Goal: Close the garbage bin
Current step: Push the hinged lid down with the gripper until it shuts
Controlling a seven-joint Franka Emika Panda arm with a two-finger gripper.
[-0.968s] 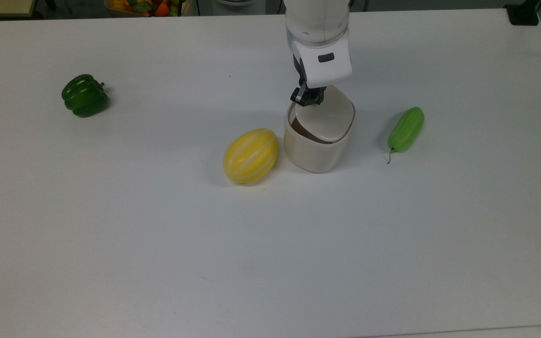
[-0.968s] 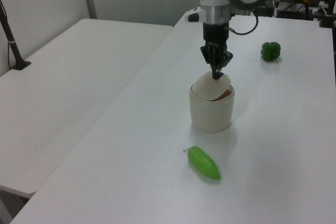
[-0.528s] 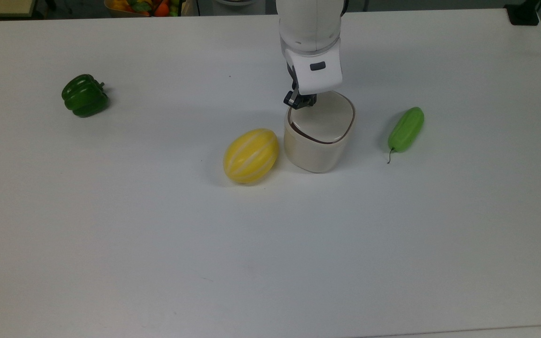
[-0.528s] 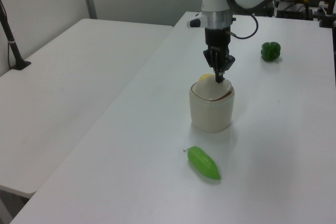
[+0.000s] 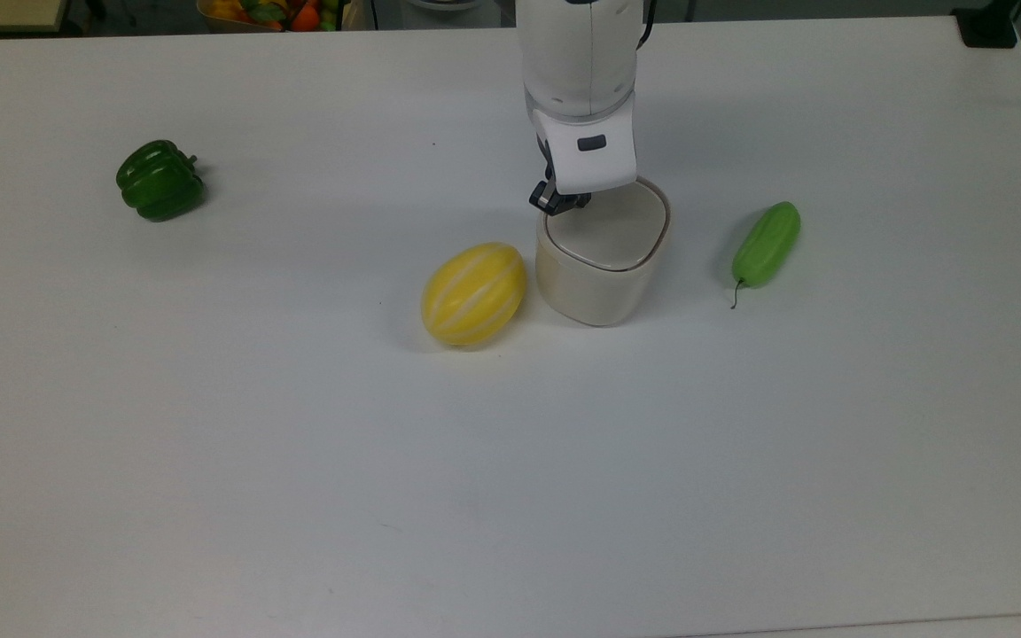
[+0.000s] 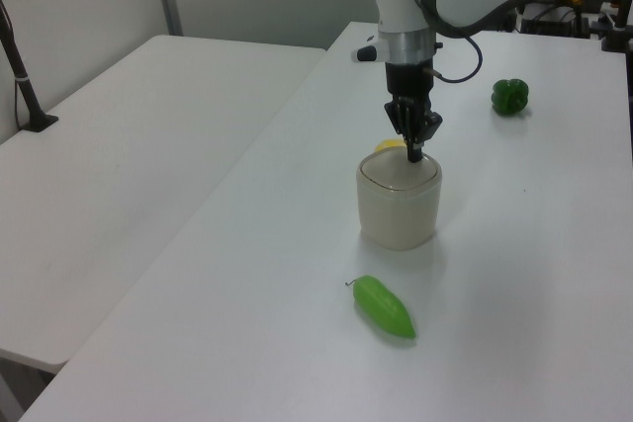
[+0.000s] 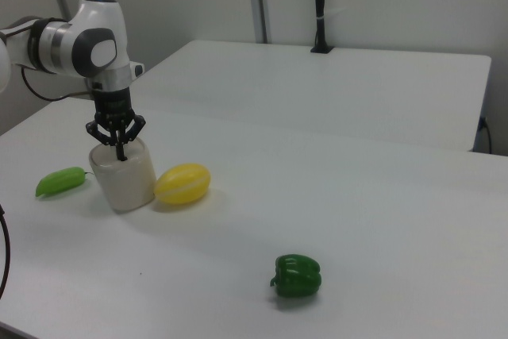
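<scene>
Gripper (image 5: 557, 200) fingers pressed together touch the garbage bin (image 5: 597, 276) lid's edge (lid lies flat). One melon (image 5: 473, 293) just beside; wide bare desk (image 5: 510, 478) around.

You get bright, even overhead light; the counter (image 5: 298, 461) shows soft, faint shadows and no glare.

Fruit and vegetables on the white bench (image 5: 209, 461)

A yellow melon (image 5: 473, 293) lay near frame centre of the top view, a dark green pepper (image 5: 159, 180) sat at the upper left, and a light green cucumber (image 5: 767, 243) lay right of centre.
</scene>
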